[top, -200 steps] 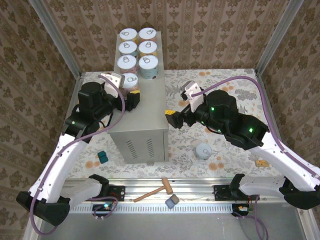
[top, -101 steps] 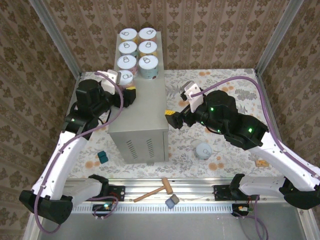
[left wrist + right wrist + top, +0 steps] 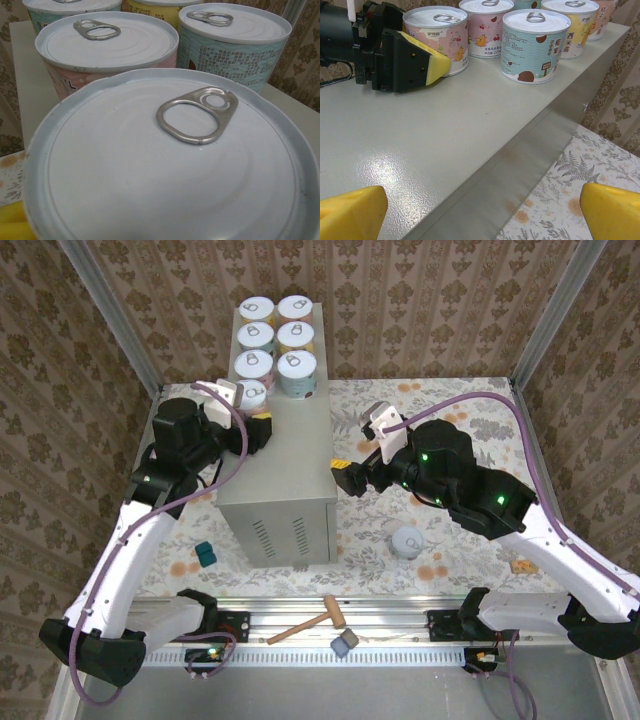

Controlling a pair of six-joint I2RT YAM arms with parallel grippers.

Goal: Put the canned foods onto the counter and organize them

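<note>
The pink-labelled round tin with a pale pull-tab lid (image 3: pixel 252 395) stands upright on the tall beige-grey metal box that serves as the table (image 3: pixel 290 455). It is at the left edge, just nearer than six similar tins (image 3: pixel 277 337) set two by two at the far end. The left gripper (image 3: pixel 252 412) is close around it, with one yellow pad (image 3: pixel 434 64) against its side. I cannot tell whether the jaws are pinching it.

The step seems to be seating this tin in line. It should sit square in front of the left column without nudging its pink neighbour (image 3: pixel 485 27). The bare spot to its right, in front of the teal-labelled tin (image 3: pixel 297 368), should stay free. The jaws should then spread and back off toward the near edge without tipping the tin.

The right gripper (image 3: pixel 343 476) waits at the table's right edge with its jaws spread and empty. The grey-labelled tin (image 3: pixel 407 541) stands on the floral-patterned floor (image 3: pixel 450 410) and probably goes in that bare spot.
</note>
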